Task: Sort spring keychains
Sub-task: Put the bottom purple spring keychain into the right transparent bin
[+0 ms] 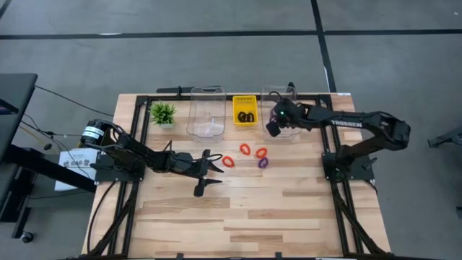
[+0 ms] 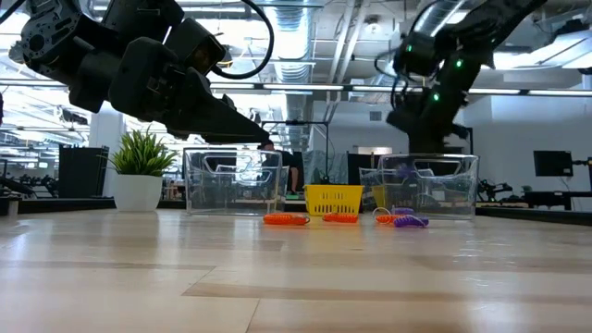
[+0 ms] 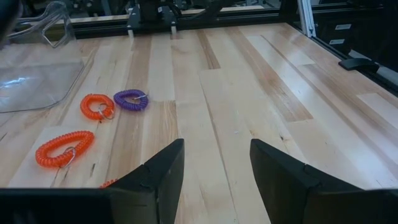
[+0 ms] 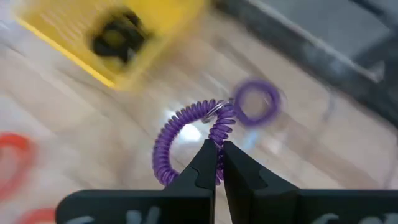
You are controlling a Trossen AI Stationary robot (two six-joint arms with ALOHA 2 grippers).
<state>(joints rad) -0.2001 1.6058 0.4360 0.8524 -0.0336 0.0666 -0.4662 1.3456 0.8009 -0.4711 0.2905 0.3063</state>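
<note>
Right wrist view: right gripper jaws pinch purple coiled keychain, w/ metal ring.

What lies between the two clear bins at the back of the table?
The yellow basket stands between the left clear bin and the right clear bin, with black keychains inside it. The high view shows this best.

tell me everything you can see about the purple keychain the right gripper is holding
The purple keychain is a coiled, plastic-looking spring bent into an oval loop, with a small metal ring at the top where its ends meet. The right gripper is shut on one side of the coil and the loop hangs from it, lifted off the table over the clear bin, where another purple keychain already lies. The yellow basket is beside it.
</note>
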